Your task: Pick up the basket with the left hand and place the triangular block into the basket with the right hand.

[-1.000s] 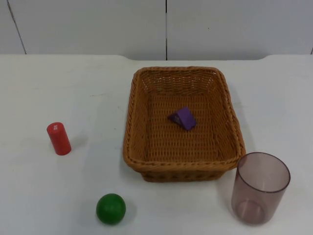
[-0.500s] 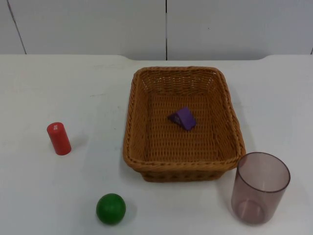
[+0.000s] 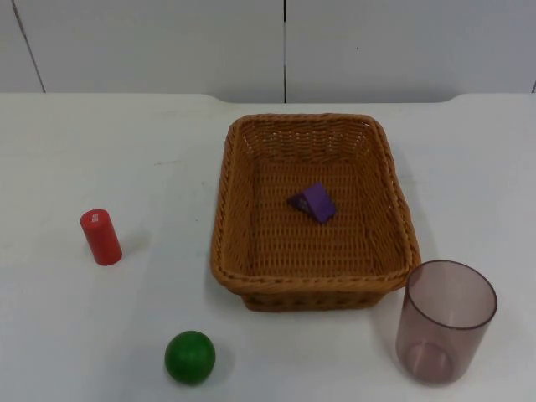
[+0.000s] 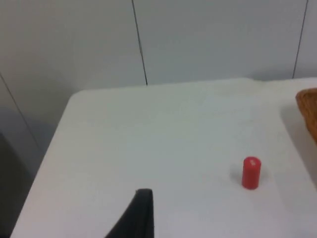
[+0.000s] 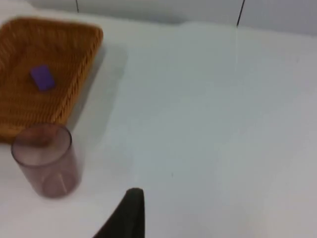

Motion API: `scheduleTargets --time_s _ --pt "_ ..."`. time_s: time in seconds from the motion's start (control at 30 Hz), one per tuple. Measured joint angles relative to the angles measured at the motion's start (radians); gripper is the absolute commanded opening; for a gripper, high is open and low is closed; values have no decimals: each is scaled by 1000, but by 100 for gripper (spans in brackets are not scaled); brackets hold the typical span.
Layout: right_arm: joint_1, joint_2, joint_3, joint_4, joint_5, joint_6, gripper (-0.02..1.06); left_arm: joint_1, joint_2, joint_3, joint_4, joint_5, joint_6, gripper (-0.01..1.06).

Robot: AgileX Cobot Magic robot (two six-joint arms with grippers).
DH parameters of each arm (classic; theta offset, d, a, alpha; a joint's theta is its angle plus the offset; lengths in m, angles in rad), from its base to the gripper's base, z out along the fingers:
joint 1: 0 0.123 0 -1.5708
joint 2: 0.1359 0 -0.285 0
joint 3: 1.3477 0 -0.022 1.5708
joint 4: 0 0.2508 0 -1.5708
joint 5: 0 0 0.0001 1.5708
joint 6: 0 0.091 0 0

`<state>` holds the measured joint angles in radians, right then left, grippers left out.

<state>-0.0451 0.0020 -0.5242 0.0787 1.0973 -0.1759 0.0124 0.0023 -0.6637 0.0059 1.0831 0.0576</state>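
Observation:
The woven brown basket (image 3: 311, 283) sits on the white table, right of centre. Inside it, near the middle, lies the purple triangular block (image 3: 313, 203), resting on the basket floor. My left gripper (image 4: 141, 213) hangs high over the table's left side, well away from the basket's edge (image 4: 309, 111). My right gripper (image 5: 130, 213) waits above the table's right side, apart from the basket (image 5: 84, 69) and the block (image 5: 42, 78). Neither gripper touches anything.
A red cylinder (image 3: 100, 237) stands upright left of the basket, also seen from the left wrist (image 4: 250, 173). A green ball (image 3: 190, 357) lies near the front edge. A translucent cup (image 3: 445, 322) stands by the basket's front right corner (image 5: 45, 159). The grey wall closes the back.

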Motion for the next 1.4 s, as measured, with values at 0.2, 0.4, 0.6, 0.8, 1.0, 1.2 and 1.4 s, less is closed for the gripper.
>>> scheduleTargets --time_s 0.2,0.4,0.6,0.8,1.0,1.2,1.4 --pt "0 0 8 -1 0 0 105 -9 0 63 8 2 -12 105" --pt "0 0 8 -1 0 0 105 -9 0 117 8 5 -32 105" --pt "0 0 8 -2 0 3 105 -9 0 166 8 3 -37 105" --pt "0 0 8 -2 0 3 105 -9 0 166 8 3 -37 105" --pt "0 0 8 -2 0 3 105 -9 0 166 17 3 -13 105" --pt "0 0 8 -2 0 3 105 -9 0 166 19 3 -13 105" --pt "0 0 8 -2 0 3 105 -9 0 166 19 3 -13 105"
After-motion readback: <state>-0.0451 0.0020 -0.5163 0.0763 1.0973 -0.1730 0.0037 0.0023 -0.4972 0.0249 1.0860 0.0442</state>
